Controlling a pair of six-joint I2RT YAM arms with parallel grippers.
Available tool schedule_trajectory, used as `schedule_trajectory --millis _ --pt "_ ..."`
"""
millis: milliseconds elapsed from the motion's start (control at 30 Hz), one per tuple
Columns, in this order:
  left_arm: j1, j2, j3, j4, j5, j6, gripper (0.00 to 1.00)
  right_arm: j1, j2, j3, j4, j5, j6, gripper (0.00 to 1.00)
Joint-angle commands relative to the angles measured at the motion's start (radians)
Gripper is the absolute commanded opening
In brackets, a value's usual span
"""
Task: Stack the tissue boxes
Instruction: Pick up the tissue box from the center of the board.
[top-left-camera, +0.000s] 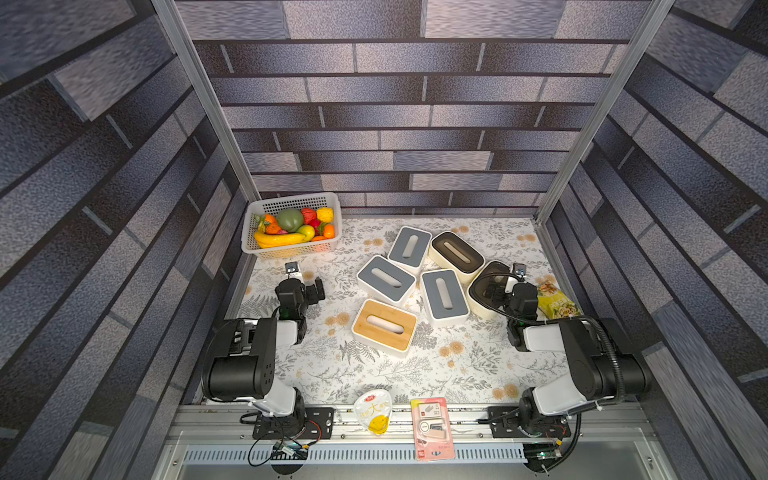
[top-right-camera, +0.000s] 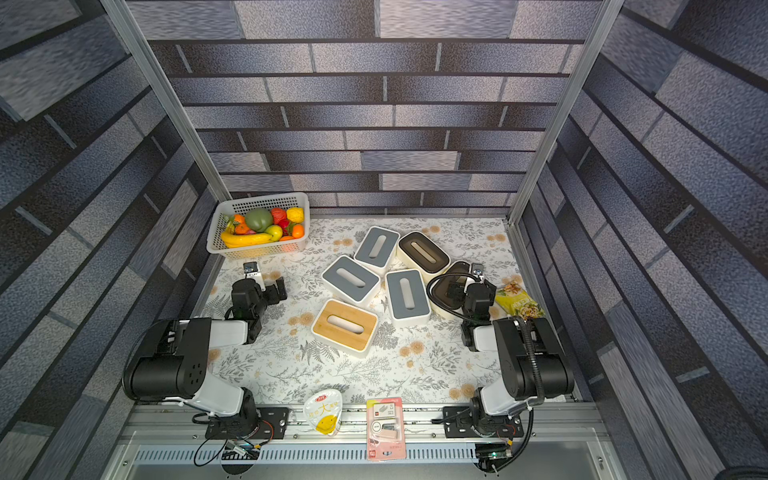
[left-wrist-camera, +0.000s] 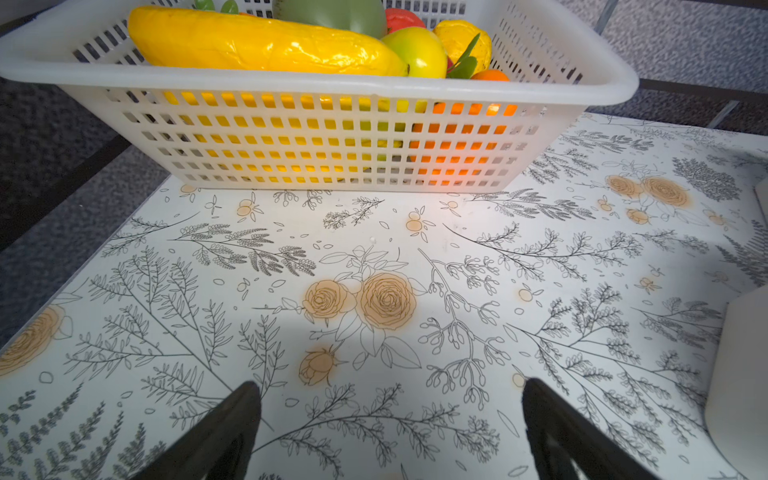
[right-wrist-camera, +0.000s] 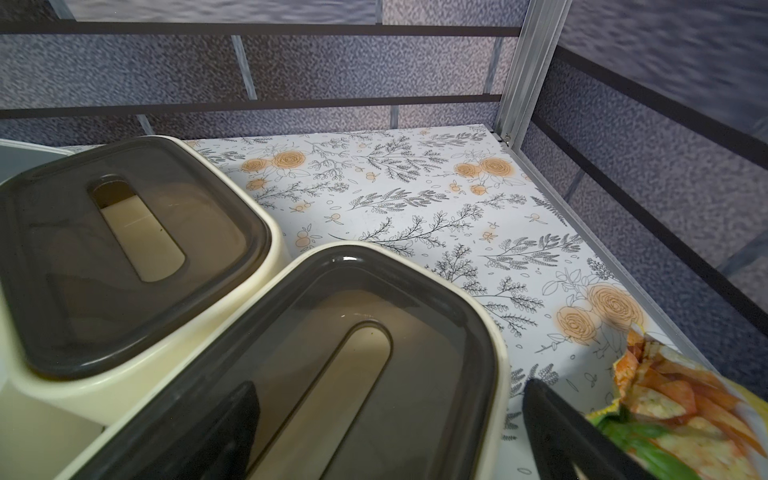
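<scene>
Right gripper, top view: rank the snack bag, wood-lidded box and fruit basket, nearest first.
From the right gripper:
1. Snack bag, just to its right.
2. Wood-lidded box, centre front.
3. Fruit basket, far left corner.

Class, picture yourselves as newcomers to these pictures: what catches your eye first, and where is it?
The bright fruit in the white basket at the far left corner of the table stands out first. Next come the tissue boxes scattered mid-table, the wood-lidded one nearest the robot. The right claw hangs open over the edge of a brown-lidded box.
</scene>
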Motion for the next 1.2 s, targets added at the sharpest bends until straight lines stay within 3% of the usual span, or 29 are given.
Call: schedule_trajectory --millis 0,367,467,733,933,1067,1167 --pt "0.007 0.009 0.022 0.011 0.008 0.022 1.00 0.005 0.006 0.012 -0.003 -0.009 -0.018 1.00" --pt "0.001 0.009 0.018 0.019 0.000 0.025 1.00 0.050 0.011 -0.024 0.081 0.081 -0.048 1.00" --pt "-0.006 -0.008 -0.025 0.083 0.022 0.041 1.00 0.052 0.015 -0.089 0.210 0.161 -0.022 1.00" --pt "-0.039 -0.397 -0.182 -0.003 -0.161 0.025 1.00 0.051 -0.006 -0.118 0.257 0.130 -0.031 0.99" --pt "-0.050 -0.481 -0.097 -0.213 -0.211 -0.089 1.00 0.055 -0.320 -0.171 0.079 0.149 -0.035 1.00" --pt "-0.097 -0.494 0.007 -0.403 -0.214 -0.148 1.00 0.055 -0.559 -0.145 -0.212 0.119 -0.015 1.00" --pt "-0.178 -0.523 0.097 -0.614 -0.213 -0.188 1.00 0.058 -0.671 -0.085 -0.408 -0.004 0.040 1.00"
